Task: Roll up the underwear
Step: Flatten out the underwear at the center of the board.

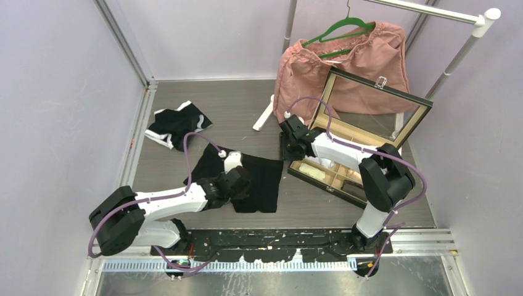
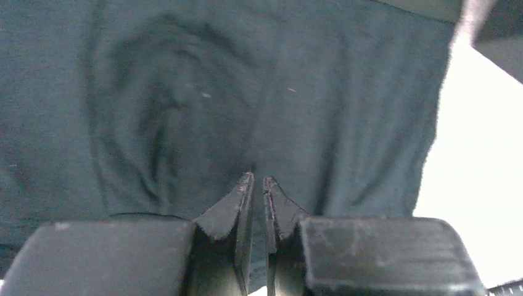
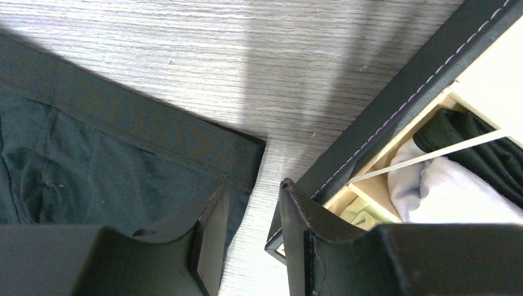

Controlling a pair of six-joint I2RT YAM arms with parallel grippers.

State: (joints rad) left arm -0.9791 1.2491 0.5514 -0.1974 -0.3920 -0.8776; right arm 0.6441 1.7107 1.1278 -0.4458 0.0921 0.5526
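Right wrist view: half-open right jaws over a corner of the black underwear [image 3: 92, 179] on the worktop [image 3: 247, 49] may snag the box [image 3: 395, 105] alongside; left jaws, barely parted, might bunch cloth.

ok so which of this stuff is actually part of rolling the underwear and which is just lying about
Part of the job: flat black cloth underwear mid-table; crumpled black-and-white briefs at far left; left gripper over the black pair; right gripper by its corner.
Just lying about: pink garment on green hanger; white metal rack; open black compartmented box.
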